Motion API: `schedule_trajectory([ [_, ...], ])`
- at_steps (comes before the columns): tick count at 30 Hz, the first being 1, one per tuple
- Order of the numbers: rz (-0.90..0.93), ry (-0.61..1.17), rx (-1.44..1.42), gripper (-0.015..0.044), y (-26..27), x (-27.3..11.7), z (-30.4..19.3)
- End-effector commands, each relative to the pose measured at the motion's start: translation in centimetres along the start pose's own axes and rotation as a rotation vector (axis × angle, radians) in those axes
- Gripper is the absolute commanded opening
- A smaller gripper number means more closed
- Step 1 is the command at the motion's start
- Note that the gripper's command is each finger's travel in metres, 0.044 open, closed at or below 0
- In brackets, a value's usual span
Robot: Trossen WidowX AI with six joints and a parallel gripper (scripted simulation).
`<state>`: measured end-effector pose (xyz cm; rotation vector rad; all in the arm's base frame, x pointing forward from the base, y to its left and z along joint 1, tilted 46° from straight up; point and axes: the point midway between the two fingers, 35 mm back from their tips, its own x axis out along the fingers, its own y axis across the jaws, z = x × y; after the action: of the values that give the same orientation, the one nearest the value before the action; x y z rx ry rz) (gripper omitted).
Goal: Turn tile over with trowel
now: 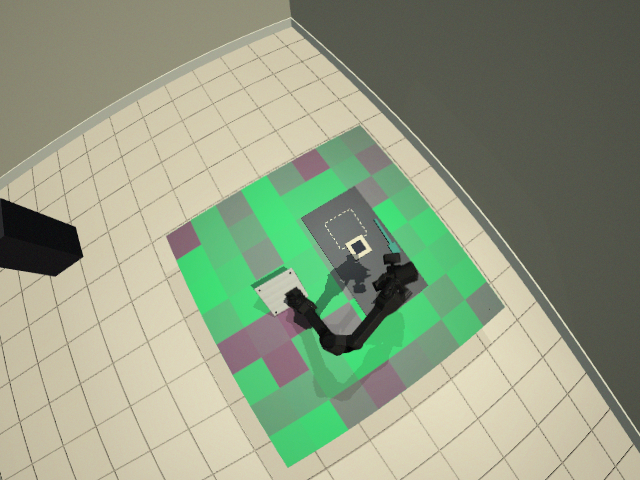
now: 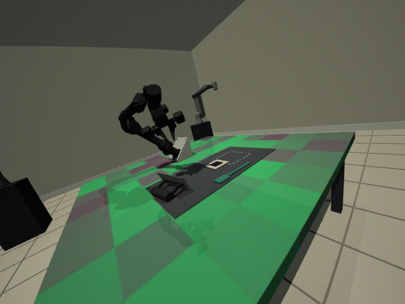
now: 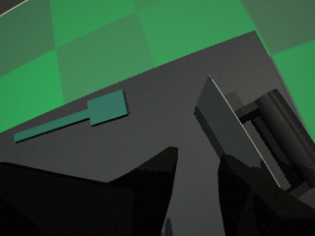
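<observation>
The tile [image 1: 358, 246] [image 2: 217, 163] is a cream square with a dark square on its upper face. It lies flat on the dark mat [image 1: 315, 219] [image 2: 176, 209] [image 3: 162, 98], beside the dashed outline [image 2: 249, 153]. A grey-bladed trowel [image 2: 180, 180] [image 3: 223, 125] with a black bar handle rests on the mat, its blade tilted up; the arm hides it in the top view. My gripper [image 3: 198, 159] [image 2: 170, 139] is partly open and empty, pointing down above the mat. In the wrist view the right finger overlaps the lower part of the blade.
A flat teal tool [image 1: 393, 245] [image 2: 222, 178] [image 3: 108, 107] with a square blade and thin handle lies along the mat's edge. A sloped white panel [image 1: 276, 291] [image 2: 185, 149] stands by the arm's base. Another grey arm [image 2: 199, 106] stands beyond the table.
</observation>
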<state>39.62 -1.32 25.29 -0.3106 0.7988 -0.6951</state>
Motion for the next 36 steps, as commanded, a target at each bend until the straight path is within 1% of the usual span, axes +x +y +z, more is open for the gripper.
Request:
schedule_trajectory([
  [1,-0.034,0.078,-0.122,0.01,-2.5,1.7,0.1],
  [11,-0.07,0.27,-0.372,0.01,-8.6,4.9,-0.6],
  [24,-0.022,0.525,-0.658,0.01,-16.2,7.3,-2.9],
  [36,-0.016,0.542,-0.673,0.01,-16.3,7.6,-3.4],
])
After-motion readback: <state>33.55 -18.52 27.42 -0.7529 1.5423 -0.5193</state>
